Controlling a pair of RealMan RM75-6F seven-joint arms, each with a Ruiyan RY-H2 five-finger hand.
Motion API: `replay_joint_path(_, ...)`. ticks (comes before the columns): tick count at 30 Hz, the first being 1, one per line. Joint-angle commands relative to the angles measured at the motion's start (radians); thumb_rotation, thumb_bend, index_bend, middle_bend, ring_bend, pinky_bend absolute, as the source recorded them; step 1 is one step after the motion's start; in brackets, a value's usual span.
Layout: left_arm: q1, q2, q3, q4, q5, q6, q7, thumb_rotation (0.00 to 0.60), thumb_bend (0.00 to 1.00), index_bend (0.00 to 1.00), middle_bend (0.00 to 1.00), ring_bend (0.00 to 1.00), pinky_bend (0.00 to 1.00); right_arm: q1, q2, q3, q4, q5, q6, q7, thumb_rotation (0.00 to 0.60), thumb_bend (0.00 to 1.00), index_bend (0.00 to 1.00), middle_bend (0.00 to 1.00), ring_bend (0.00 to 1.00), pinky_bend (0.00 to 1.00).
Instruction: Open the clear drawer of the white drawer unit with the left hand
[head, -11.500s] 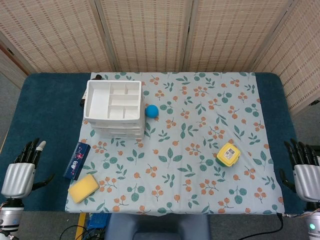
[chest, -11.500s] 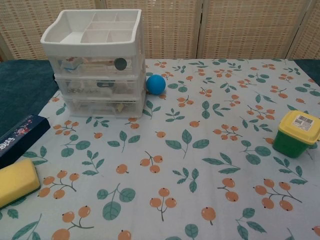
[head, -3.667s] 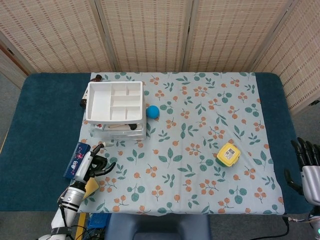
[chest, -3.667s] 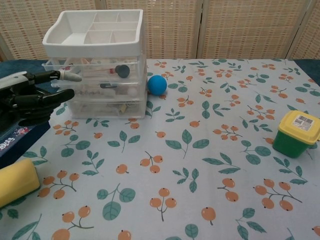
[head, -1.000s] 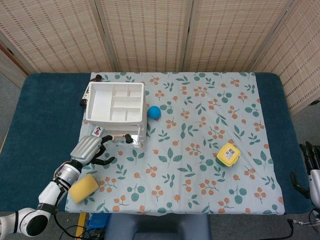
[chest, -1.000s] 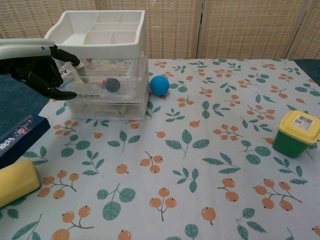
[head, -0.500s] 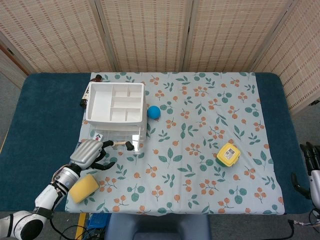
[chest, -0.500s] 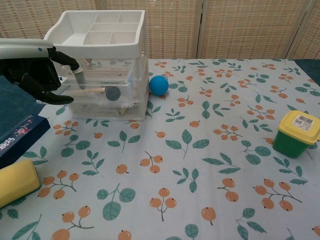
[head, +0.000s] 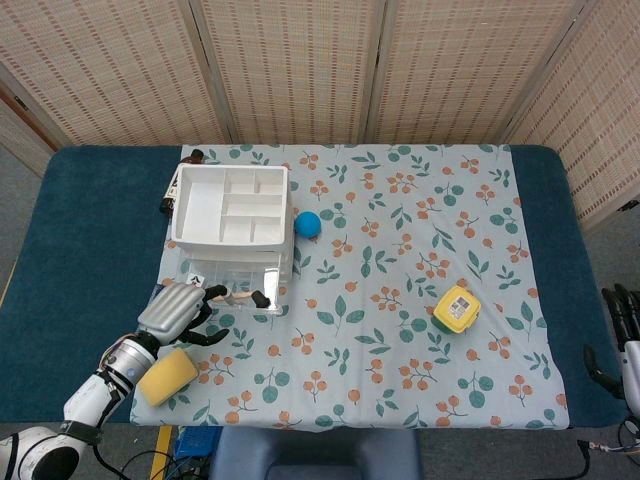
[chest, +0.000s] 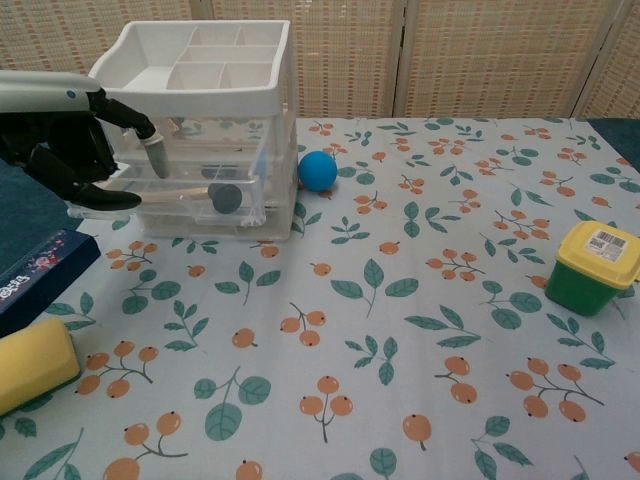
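Observation:
The white drawer unit (head: 231, 208) (chest: 200, 75) stands at the cloth's far left, its top tray divided into compartments. Its top clear drawer (head: 240, 290) (chest: 175, 203) sticks well out toward me, with a dark-headed wooden stick lying inside it. My left hand (head: 173, 308) (chest: 58, 140) grips the drawer's left front corner, one finger hooked over the rim and the thumb underneath. My right hand (head: 627, 345) shows only partly at the head view's right edge, off the cloth, holding nothing with its fingers apart.
A blue ball (head: 307, 222) (chest: 317, 170) lies just right of the unit. A yellow-lidded green tub (head: 456, 309) (chest: 595, 267) sits at the right. A yellow sponge (head: 167, 376) (chest: 35, 362) and a dark blue box (chest: 40, 275) lie near my left hand.
Over the last second my left hand has drawn back toward me, and the clear drawer has slid further out of the unit with it. The right hand stays put.

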Motion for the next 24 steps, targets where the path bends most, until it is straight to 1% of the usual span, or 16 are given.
replay_joint_path(1,0.006,0.017,0.004,-0.013,0.019,0.003,-0.013,0.6,0.27,0.33,0.93,1.0,1.0,0.002,0.002,0.003,-0.002,-0.003,0.002,-0.001,0.6,0.45,0.0,0.0,0.0,0.0)
replay_joint_path(6,0.025,0.049,-0.002,-0.018,0.097,0.04,-0.05,0.6,0.27,0.32,0.93,1.0,1.0,0.005,0.02,0.008,-0.017,-0.017,0.014,-0.005,0.6,0.45,0.0,0.0,0.0,0.0)
replay_joint_path(9,0.028,0.068,-0.013,0.008,0.172,0.072,-0.057,0.6,0.27,0.33,0.93,1.0,1.0,0.004,0.043,0.016,-0.038,-0.028,0.033,-0.014,0.6,0.45,0.0,0.0,0.0,0.0)
replay_joint_path(11,0.024,0.069,-0.018,0.048,0.244,0.099,-0.05,0.6,0.27,0.33,0.93,1.0,1.0,0.003,0.061,0.022,-0.055,-0.035,0.045,-0.021,0.6,0.45,0.0,0.0,0.0,0.0)
replay_joint_path(17,-0.009,0.05,-0.043,0.172,0.392,0.164,0.013,0.6,0.27,0.36,0.94,1.0,1.0,0.002,0.114,0.037,-0.101,-0.053,0.073,-0.043,0.6,0.45,0.0,0.0,0.0,0.0)
replay_joint_path(21,-0.046,0.036,-0.049,0.251,0.464,0.164,0.022,0.6,0.27,0.36,0.94,1.0,1.0,0.003,0.136,0.042,-0.12,-0.059,0.082,-0.048,0.6,0.45,0.0,0.0,0.0,0.0)
replay_joint_path(24,-0.09,0.026,-0.043,0.327,0.535,0.144,0.027,0.6,0.27,0.36,0.94,1.0,1.0,0.002,0.141,0.04,-0.128,-0.063,0.082,-0.051,0.6,0.45,0.0,0.0,0.0,0.0)
